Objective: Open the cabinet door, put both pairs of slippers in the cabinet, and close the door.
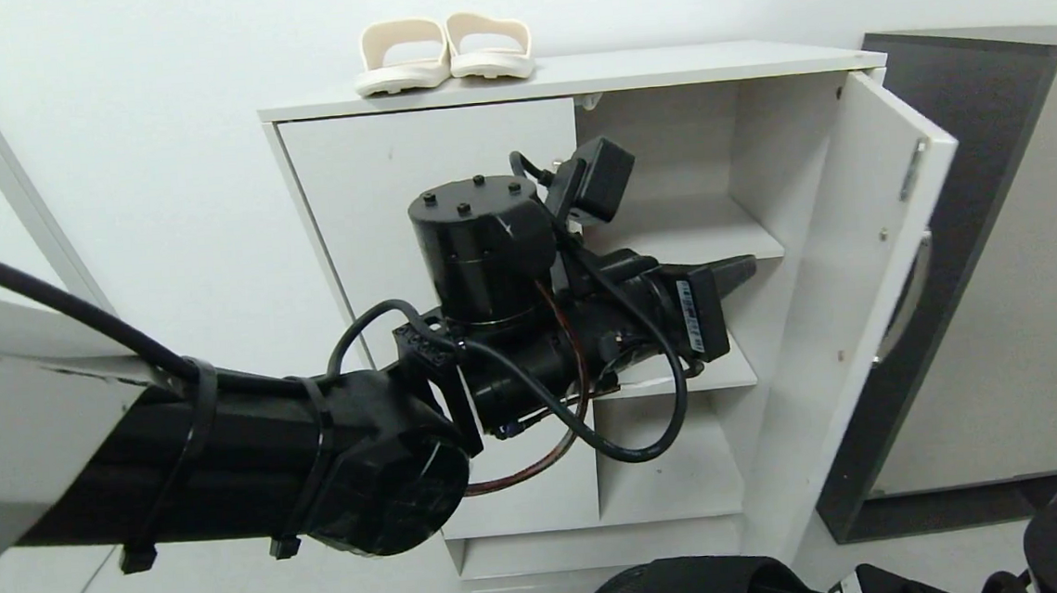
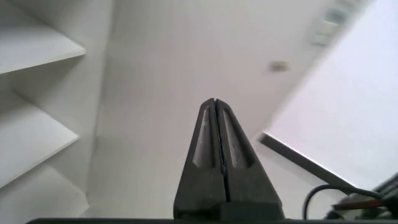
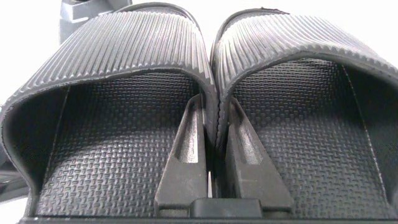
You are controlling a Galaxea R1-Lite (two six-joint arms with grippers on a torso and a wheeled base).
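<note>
A white cabinet [image 1: 569, 75] stands before me, its right door [image 1: 872, 291] swung open and its left door [image 1: 428, 192] closed. A cream pair of slippers [image 1: 444, 53] rests on top. My left gripper [image 1: 741, 270] is shut and empty, its tip in front of the open compartment, by the open door's inner face. In the left wrist view the left gripper [image 2: 214, 107] points at the inner face of the open right door. My right gripper [image 3: 214, 106] is shut on the adjoining straps of a black pair of slippers [image 3: 124, 130], one finger inside each slipper.
The open compartment holds bare white shelves [image 1: 720, 376]. A dark grey cabinet [image 1: 1000, 254] stands close behind the open door, to the right. A white wall [image 1: 139, 175] lies left of the cabinet.
</note>
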